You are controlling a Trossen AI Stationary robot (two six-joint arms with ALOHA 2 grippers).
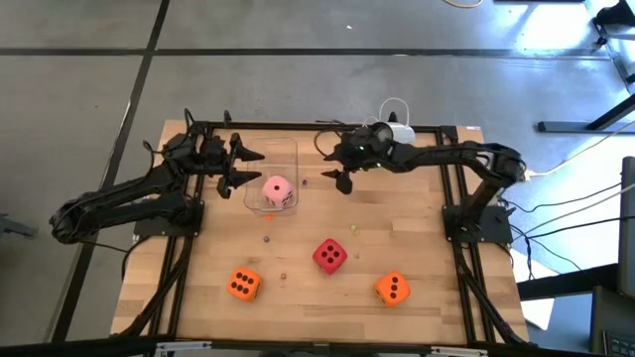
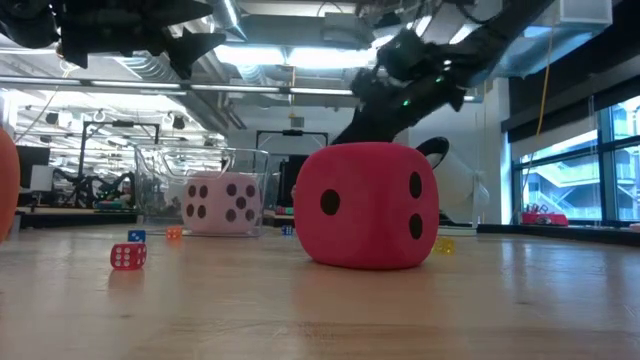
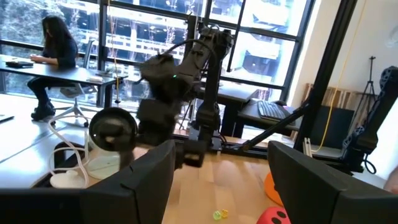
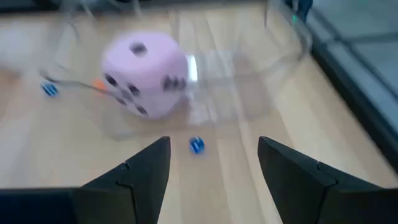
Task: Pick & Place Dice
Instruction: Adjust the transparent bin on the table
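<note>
The pink die [image 1: 278,190] sits inside the clear box [image 1: 260,150] at the back of the wooden table [image 1: 198,297]. So 1 die looks done, I think. The red die [image 1: 330,255] and 2 orange dice [image 1: 243,285] [image 1: 392,289] lie on the table near the front, well apart. The left gripper [image 1: 241,165] hangs by the box, fingers spread, holding nothing. The right gripper [image 1: 335,164] hangs just beside the box, also spread and empty. Next, 1 arm likely needs to reach down to the small blue die beside the box.
</note>
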